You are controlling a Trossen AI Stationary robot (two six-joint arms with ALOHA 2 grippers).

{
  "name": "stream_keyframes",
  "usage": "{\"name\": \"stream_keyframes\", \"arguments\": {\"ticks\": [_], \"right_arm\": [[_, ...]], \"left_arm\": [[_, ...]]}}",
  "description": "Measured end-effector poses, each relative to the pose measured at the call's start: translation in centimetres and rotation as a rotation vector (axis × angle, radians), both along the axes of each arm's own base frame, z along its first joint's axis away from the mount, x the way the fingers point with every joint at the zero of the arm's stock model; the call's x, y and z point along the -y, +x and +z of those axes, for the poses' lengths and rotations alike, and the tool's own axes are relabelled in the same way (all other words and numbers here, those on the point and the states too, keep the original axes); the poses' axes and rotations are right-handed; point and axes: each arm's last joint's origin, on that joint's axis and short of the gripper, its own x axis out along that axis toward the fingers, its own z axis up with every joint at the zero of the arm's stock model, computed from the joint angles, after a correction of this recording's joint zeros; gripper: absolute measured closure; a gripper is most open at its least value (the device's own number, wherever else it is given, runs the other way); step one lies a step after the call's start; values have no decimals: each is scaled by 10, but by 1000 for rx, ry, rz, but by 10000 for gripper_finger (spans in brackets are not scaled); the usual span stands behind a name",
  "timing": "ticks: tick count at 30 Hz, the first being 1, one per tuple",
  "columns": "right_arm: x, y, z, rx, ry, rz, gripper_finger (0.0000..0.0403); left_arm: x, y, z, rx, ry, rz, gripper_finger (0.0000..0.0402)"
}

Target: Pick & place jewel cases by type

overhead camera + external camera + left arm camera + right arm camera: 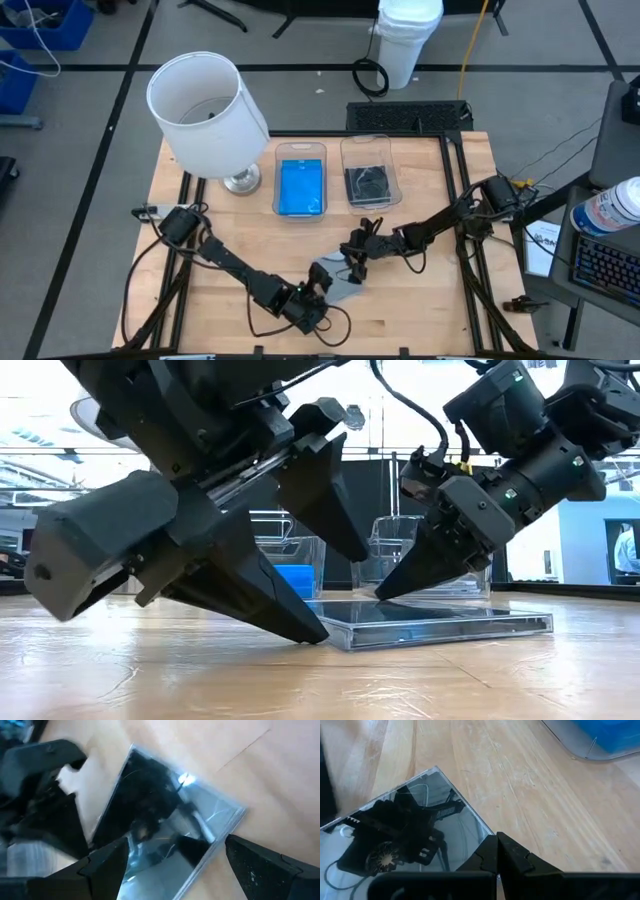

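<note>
A clear jewel case with a dark grey inside (pixel 440 626) lies flat on the wooden table (pixel 420 310), caught between the two hands. The left hand (pixel 175 865) is down at one edge of it with its fingers spread wide, one finger (pixel 255 595) touching the table right at the case's near corner; from the low view I cannot tell whether the other finger touches the plastic. The right hand (pixel 385 595) comes in from the opposite side, its fingers pressed together into a single point that rests on the top face of the case, near its edge. The glossy lid mirrors the arms, so what sits inside the case is hard to make out.

Beyond the right hand, well apart from it, stand two clear bins side by side. The left bin (pixel 300 152) holds blue jewel cases (pixel 300 188); how many are stacked there I cannot count. The right bin (pixel 370 145) holds something dark (pixel 370 183), too small to read. A white lamp shade (pixel 207 112) covers the table's far left corner and hides whatever lies under it.
</note>
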Motion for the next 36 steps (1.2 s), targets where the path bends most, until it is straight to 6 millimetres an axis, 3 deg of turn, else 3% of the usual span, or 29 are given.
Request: {"name": "stream_keyframes", "arguments": {"ticks": [7, 22, 27, 36], "right_arm": [[-1, 0, -1, -6, 29, -1, 403], [-1, 6, -24, 24, 69, 34, 403], [-5, 4, -6, 39, 39, 84, 403], [-28, -20, 55, 115, -50, 96, 403]], "left_arm": [[-11, 4, 0, 104, 174, 123, 66], [-20, 17, 4, 136, 144, 92, 66], [-20, 16, 3, 131, 135, 103, 66], [-20, 13, 2, 112, 152, 117, 66]]}}
